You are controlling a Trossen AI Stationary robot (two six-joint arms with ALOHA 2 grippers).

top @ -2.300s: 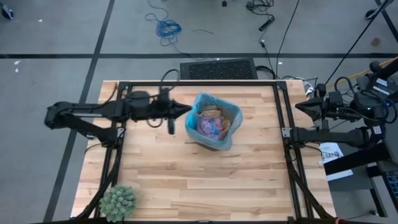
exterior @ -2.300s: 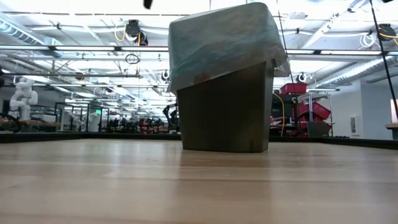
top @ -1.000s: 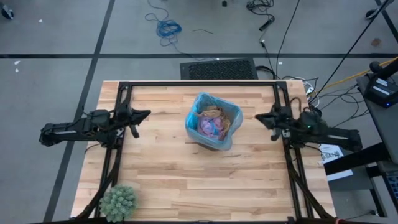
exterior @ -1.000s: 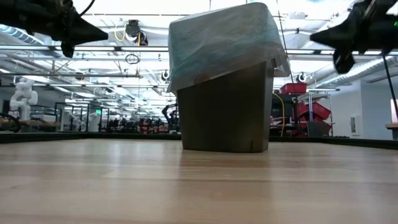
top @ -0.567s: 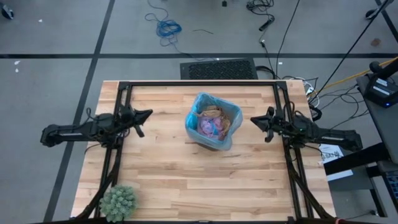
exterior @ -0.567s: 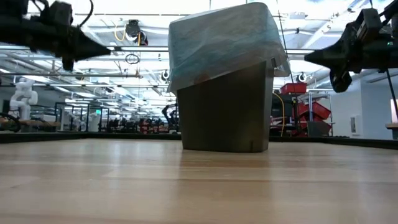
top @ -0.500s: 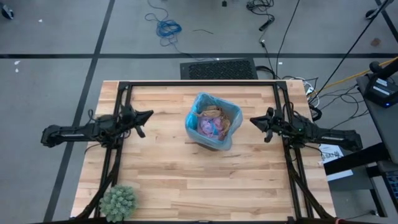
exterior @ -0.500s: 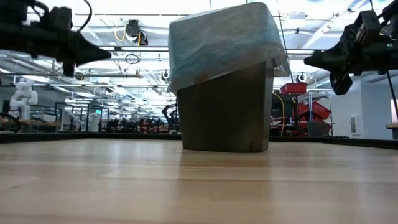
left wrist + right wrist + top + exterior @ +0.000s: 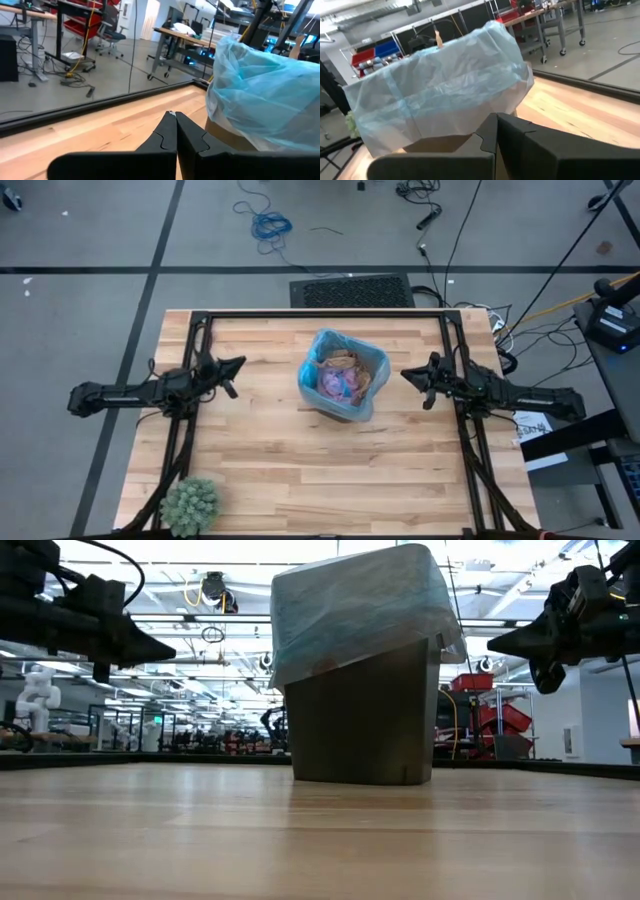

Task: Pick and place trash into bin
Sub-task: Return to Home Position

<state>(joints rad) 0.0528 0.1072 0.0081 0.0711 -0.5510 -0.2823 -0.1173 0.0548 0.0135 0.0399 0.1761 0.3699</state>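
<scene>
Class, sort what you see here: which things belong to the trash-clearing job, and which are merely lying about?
Part of the job: bin; brown paper wads and pink mesh puff inside it; left gripper and right gripper, both shut.
Lying about: green plant; blue cable on the floor.

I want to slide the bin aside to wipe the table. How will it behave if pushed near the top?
Probably tippy: the bin is tall and tapers slightly toward its base. Likely light: only crumpled paper and a pink puff show inside. The loose blue bag may slide under a push instead of moving the bin.
</scene>
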